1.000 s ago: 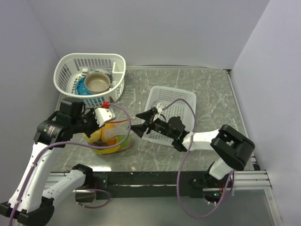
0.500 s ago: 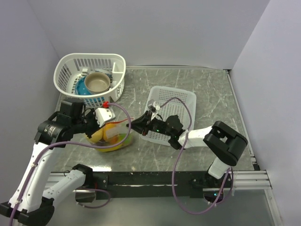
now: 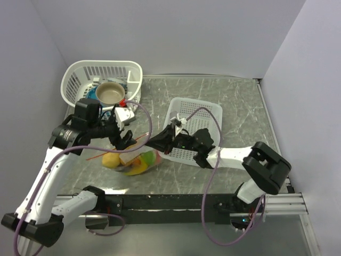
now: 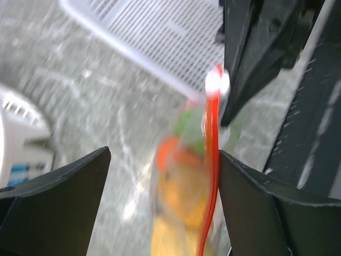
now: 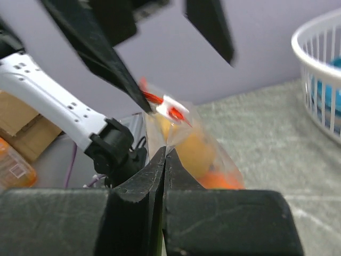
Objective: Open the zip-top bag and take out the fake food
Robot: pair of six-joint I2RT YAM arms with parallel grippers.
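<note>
The right gripper [image 5: 165, 153] is clamped tight on the bag's [image 5: 200, 146] clear edge, just under the zip strip [image 5: 162, 104]; its own wrist view and the view from above show this. The left gripper [image 4: 162, 154] gapes wide, holding nothing, with the bag just beyond its fingers and the food [image 3: 113, 160] still inside. The view from above shows one bag and two baskets: a round basket [image 3: 72, 80] past the left gripper and a flat basket [image 3: 216, 106] behind the right.

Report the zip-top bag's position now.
In the top view the zip-top bag lies front-left on the table, just left of the flat white basket, pinched at one end by the right gripper and under the open left gripper.
</note>
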